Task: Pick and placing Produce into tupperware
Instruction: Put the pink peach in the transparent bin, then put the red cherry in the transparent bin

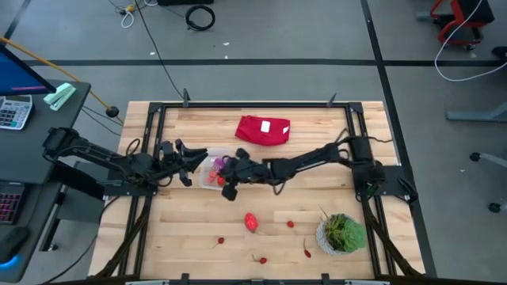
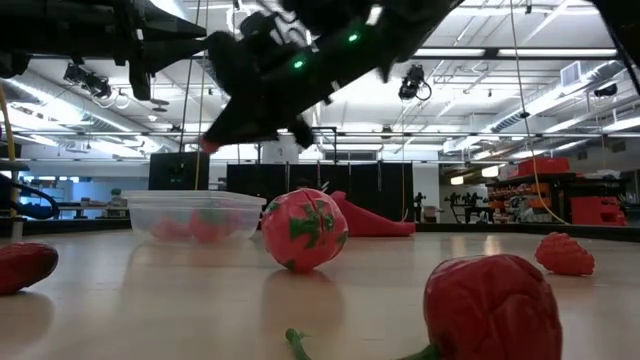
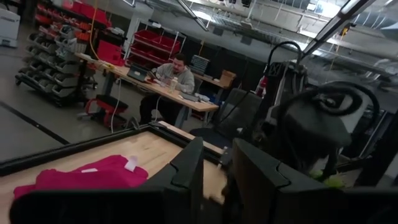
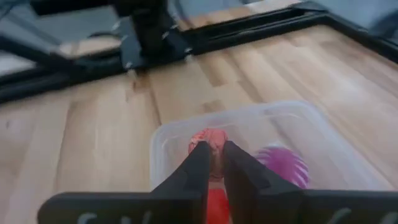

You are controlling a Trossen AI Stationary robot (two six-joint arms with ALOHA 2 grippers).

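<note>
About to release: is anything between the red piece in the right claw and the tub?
Nothing visible. The right claw holds the red piece over the open clear tub. A purple piece lies inside, off to one side. The left claw is beside the tub.

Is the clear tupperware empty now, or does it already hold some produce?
Not empty. The tupperware holds a purple piece and red pieces.

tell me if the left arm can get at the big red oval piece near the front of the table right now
Probably yes, but not directly. The large red oval piece lies alone on bare wood, nothing over it. The left gripper sits by the tupperware, and the right gripper is over that tub, in the direct path.
</note>
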